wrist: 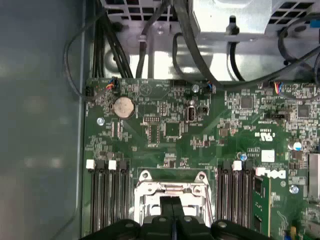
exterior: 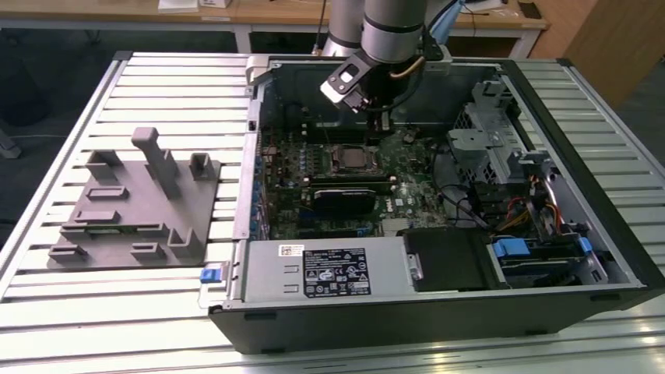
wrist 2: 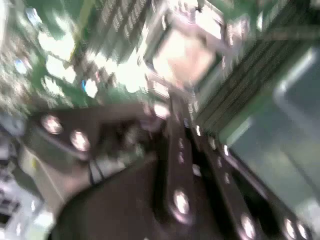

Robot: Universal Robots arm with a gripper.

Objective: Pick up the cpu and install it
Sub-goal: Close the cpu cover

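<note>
open pc case (exterior: 437,304) lies on the slatted surface (exterior: 167,86), with a grey holder block (exterior: 140,206) beside it on the exterior view's left. end effector (exterior: 379,125) hangs just over the socket (exterior: 353,160), pinched shut. cables (wrist: 187,45) and ram slots (wrist: 107,195) crowd round. the blurry second wrist view shows the cpu (wrist 2: 187,55) as a pale square lying flat in the socket. in the first wrist view the fingertips (wrist: 165,206) sit in front of that spot

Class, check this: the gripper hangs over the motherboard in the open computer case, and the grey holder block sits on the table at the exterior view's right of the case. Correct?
No. In the exterior view the grey holder block sits on the table at the exterior view's left of the computer case, not its right. The gripper does hang over the motherboard.
</note>
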